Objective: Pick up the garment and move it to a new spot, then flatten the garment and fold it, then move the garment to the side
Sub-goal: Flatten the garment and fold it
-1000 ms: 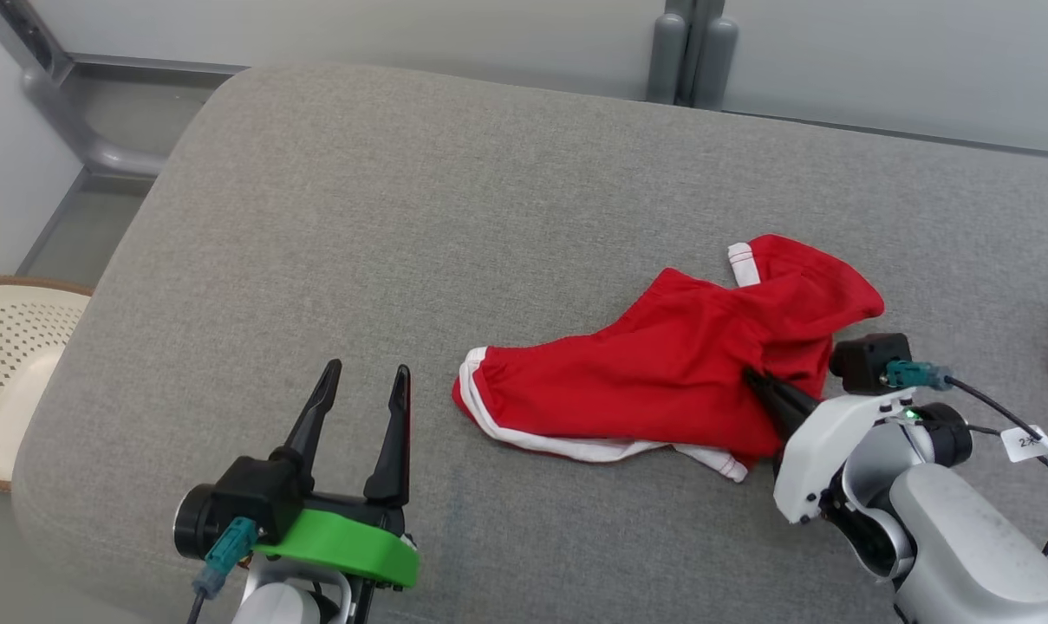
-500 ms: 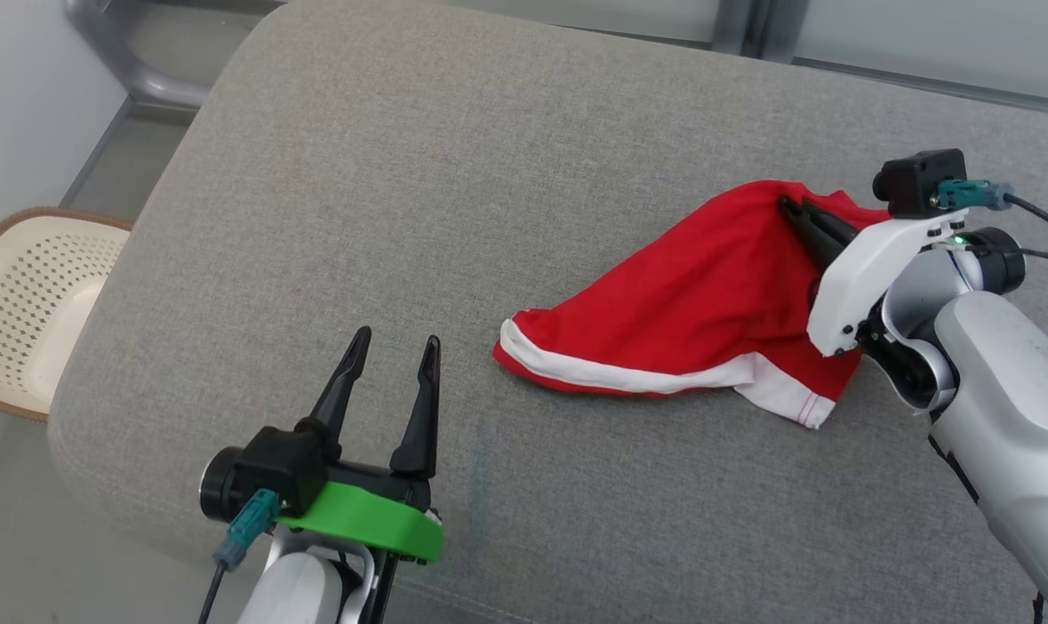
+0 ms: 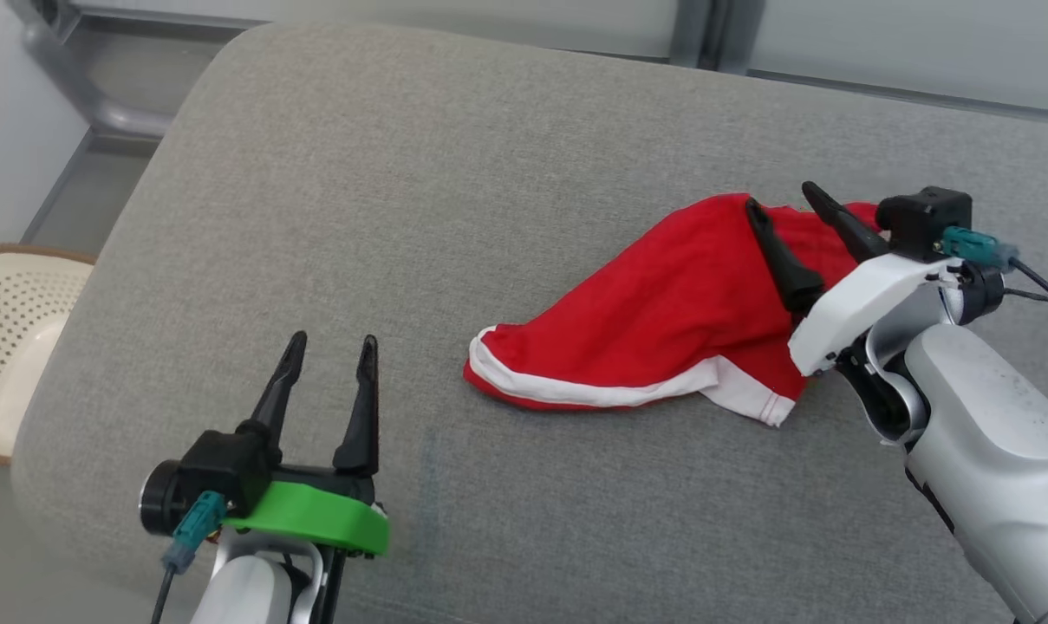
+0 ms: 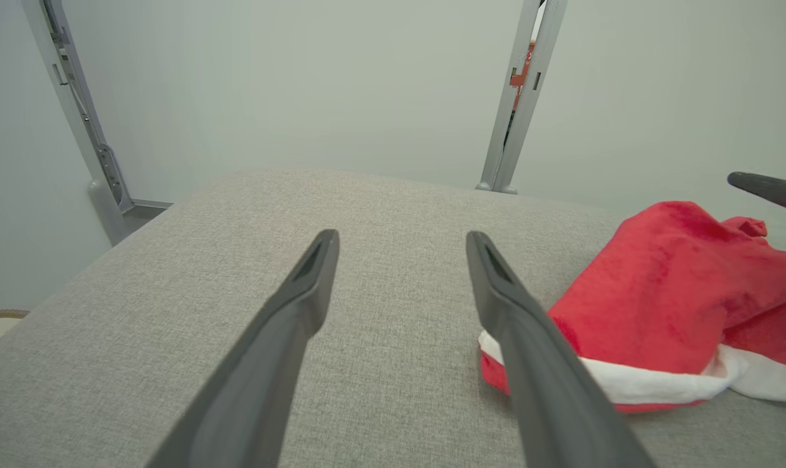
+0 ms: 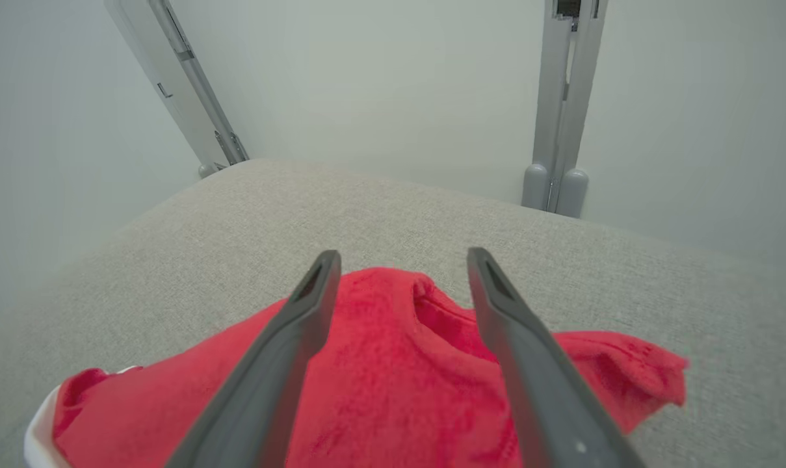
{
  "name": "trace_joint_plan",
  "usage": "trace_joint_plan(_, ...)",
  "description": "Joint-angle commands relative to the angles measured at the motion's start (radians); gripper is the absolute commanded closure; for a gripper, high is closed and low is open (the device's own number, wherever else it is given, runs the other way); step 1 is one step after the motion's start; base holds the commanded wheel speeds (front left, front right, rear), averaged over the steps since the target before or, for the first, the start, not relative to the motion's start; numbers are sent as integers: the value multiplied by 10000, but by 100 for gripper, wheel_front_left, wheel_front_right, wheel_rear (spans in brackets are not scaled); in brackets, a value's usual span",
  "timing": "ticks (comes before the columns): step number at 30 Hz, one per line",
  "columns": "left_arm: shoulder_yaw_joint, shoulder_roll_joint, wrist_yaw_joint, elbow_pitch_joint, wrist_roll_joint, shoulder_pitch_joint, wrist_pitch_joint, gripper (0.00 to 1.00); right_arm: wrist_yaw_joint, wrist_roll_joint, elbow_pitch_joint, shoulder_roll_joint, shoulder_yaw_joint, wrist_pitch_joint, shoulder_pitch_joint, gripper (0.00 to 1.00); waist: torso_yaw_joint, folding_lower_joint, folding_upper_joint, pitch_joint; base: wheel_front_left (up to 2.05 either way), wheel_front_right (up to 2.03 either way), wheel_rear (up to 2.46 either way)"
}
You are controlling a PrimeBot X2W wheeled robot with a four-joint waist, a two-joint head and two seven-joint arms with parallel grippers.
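Note:
The garment (image 3: 662, 321) is red with white trim, lying bunched on the grey cushion (image 3: 454, 191) right of centre; it also shows as the garment (image 4: 672, 299) and the garment (image 5: 399, 377). My right gripper (image 3: 784, 195) stands open just above the garment's far right end, fingers (image 3: 771, 251) spread with nothing between them; the right gripper (image 5: 402, 260) looks over the cloth. At the lower left my left gripper (image 3: 328, 342) is open, well to the left of the garment's white-trimmed end, and the left gripper (image 4: 402, 237) hovers over bare cushion.
A cream perforated basket (image 3: 12, 338) sits on the floor past the cushion's left edge. Grey metal posts (image 3: 701, 35) and a pale wall stand behind the cushion. Bare cushion stretches left of and behind the garment.
My right gripper, shut on the garment and lifting it half a second ago, has opened and let it go. The garment now lies on the cushion. The head camera has shifted.

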Motion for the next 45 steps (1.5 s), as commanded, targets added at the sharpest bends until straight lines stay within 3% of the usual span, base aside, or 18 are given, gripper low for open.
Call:
trace_joint_plan(1,98,128,39,-53,52,155,-1,0,-10,-31,-189,-26,-182,-281,407,0,-1161,0,0,-955,0,0,0)
trace_joint_plan(9,546,420,204,-207,-79,574,-1,0,-8,-325,-1647,-57,-1717,-756,2747,0,-2155,0,0,-1504,0,0,0)
trace_joint_plan(13,529,441,188,-274,-112,689,-1,0,-5,-480,-2416,306,-2362,-440,3894,0,-2268,0,0,-1532,0,0,0)
trace_joint_plan(18,364,412,108,-270,-140,565,50,0,-5,-658,-2853,846,-2223,573,4478,0,-2046,0,0,-1419,0,0,0)
trace_joint_plan(24,229,341,88,-189,-170,307,44,0,-7,-482,-2315,1317,-1559,2069,4095,0,-1551,0,0,-1146,0,0,0)
trace_joint_plan(31,113,212,98,-52,-230,105,20,0,-7,-870,-712,1329,-1226,2695,3268,0,-865,0,0,-806,0,0,0)
trace_joint_plan(33,95,173,77,-3,-269,71,8,0,-7,-811,-337,1429,-1140,2721,3152,27,-734,0,0,-742,0,0,0)
trace_joint_plan(34,85,154,67,32,-281,55,1,0,-7,-834,-167,1399,-1073,2741,3095,47,-688,0,0,-715,0,0,0)
trace_joint_plan(35,84,143,67,62,-292,44,-2,0,-8,-857,-19,1362,-1041,2762,3069,52,-663,0,0,-697,0,0,0)
trace_joint_plan(37,104,113,96,100,-309,26,-11,0,-10,-800,198,1384,-950,2691,3007,71,-649,0,0,-670,0,0,0)
trace_joint_plan(38,130,108,115,118,-318,36,-17,0,-8,-757,256,1401,-910,2591,2977,100,-669,0,0,-664,0,0,0)
trace_joint_plan(45,235,179,113,182,-283,123,-13,0,-10,-507,-39,1179,-688,1889,3068,100,-1186,0,0,-794,0,0,0)
